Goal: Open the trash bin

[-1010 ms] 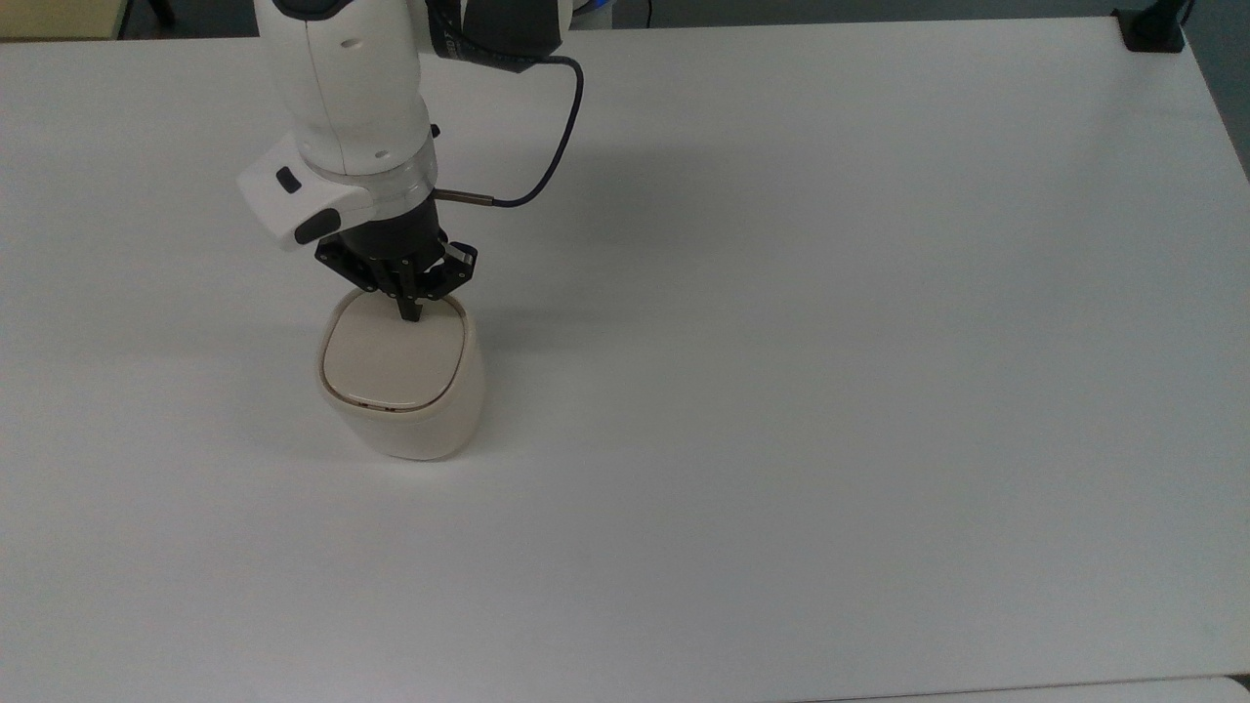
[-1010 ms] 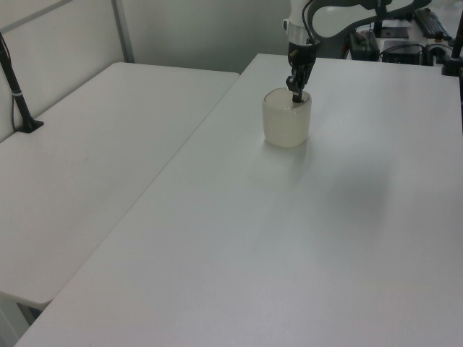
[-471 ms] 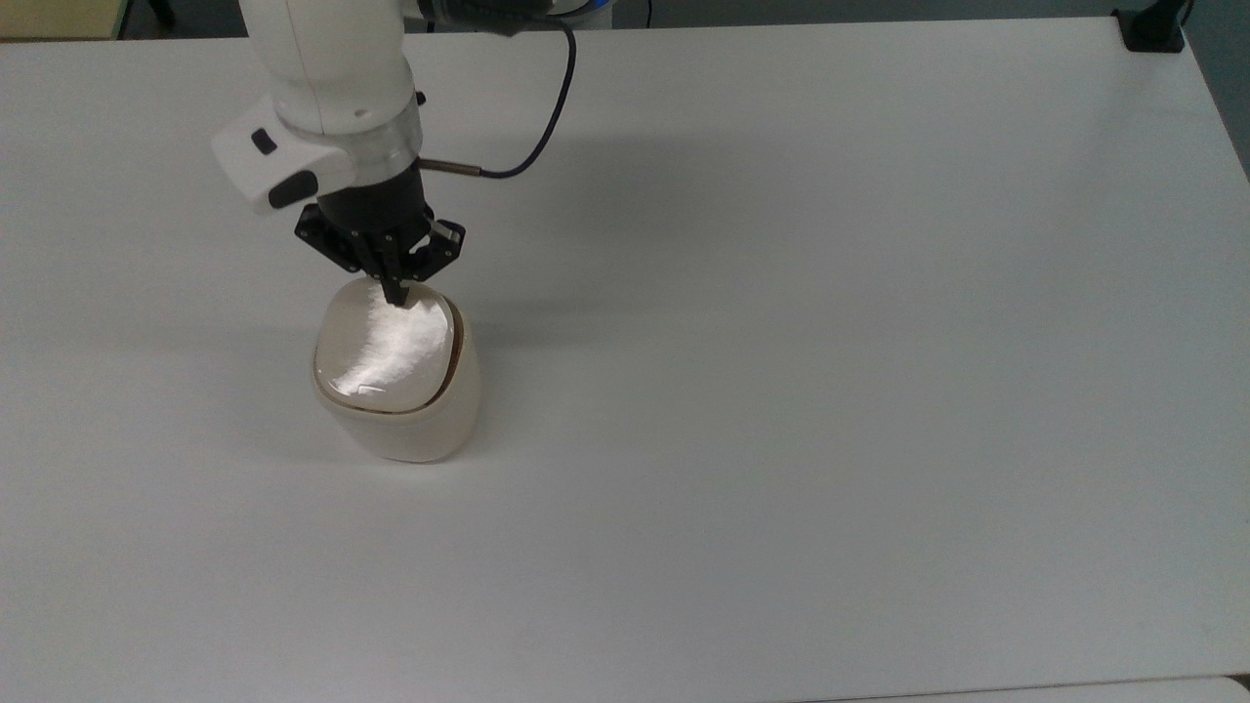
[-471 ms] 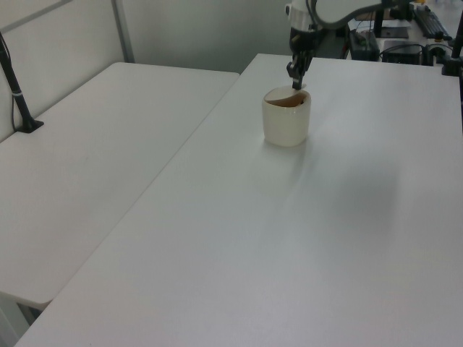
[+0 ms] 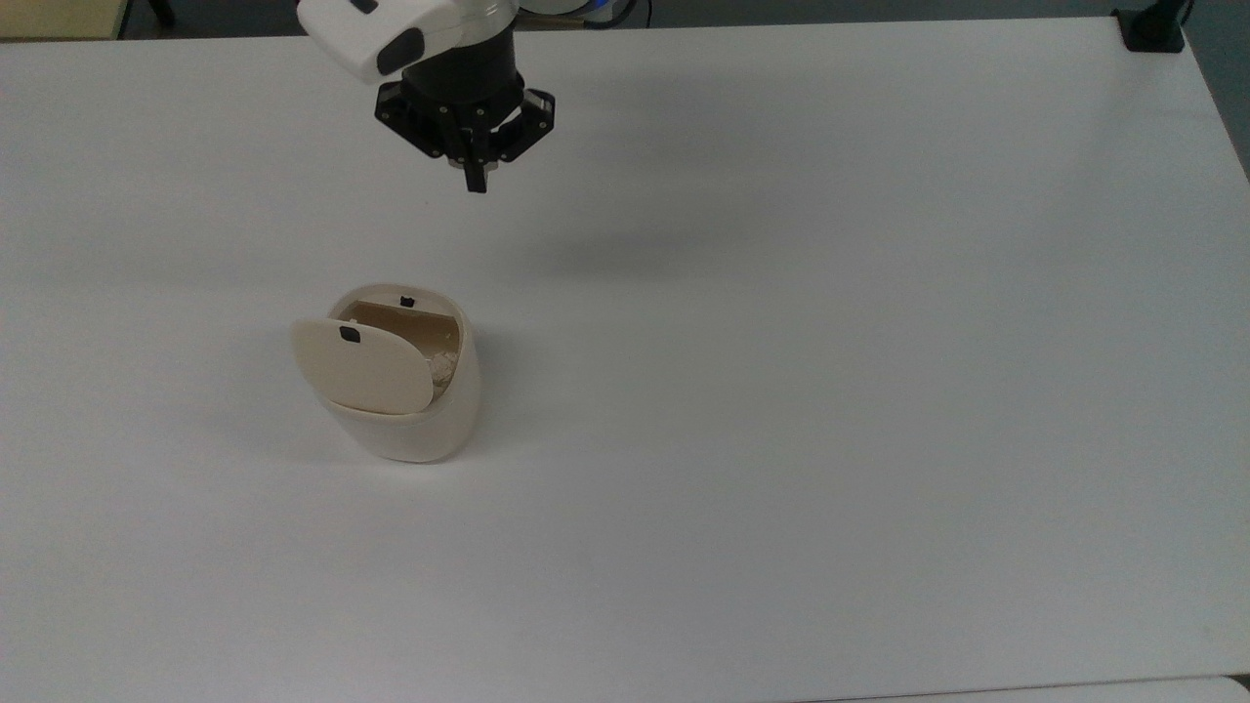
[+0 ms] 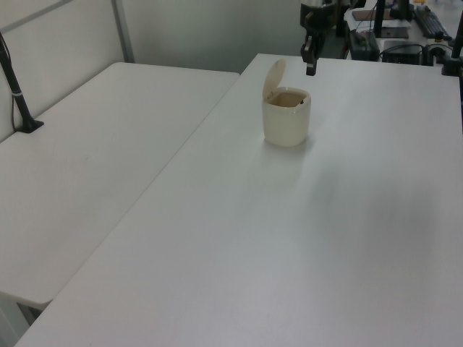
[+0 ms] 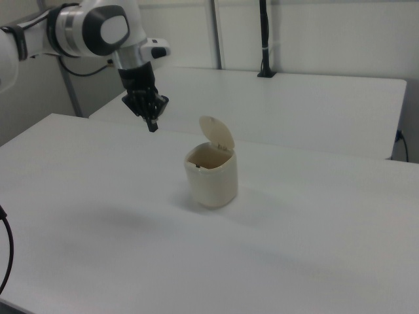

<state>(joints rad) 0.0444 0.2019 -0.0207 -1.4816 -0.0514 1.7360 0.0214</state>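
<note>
The cream-white trash bin (image 5: 420,420) (image 6: 285,124) (image 7: 213,180) stands on the white table with its lid (image 5: 363,365) (image 6: 273,74) (image 7: 218,134) swung up and standing nearly upright. A small black button (image 5: 407,301) sits at the rim, and the beige inside shows. My gripper (image 5: 475,182) (image 6: 310,69) (image 7: 152,125) hangs in the air well away from the bin, toward the top view's upper right, its black fingers pressed together on nothing.
The white table (image 5: 830,391) spreads wide to the top view's right. A second white table (image 6: 94,144) stands beside it in the left view. A black clamp (image 5: 1150,29) sits at the top view's upper right corner.
The lid went from closed, to popping up, to fully raised. My gripper lifted off the bin's rim and moved up and away toward the top view's upper right.
</note>
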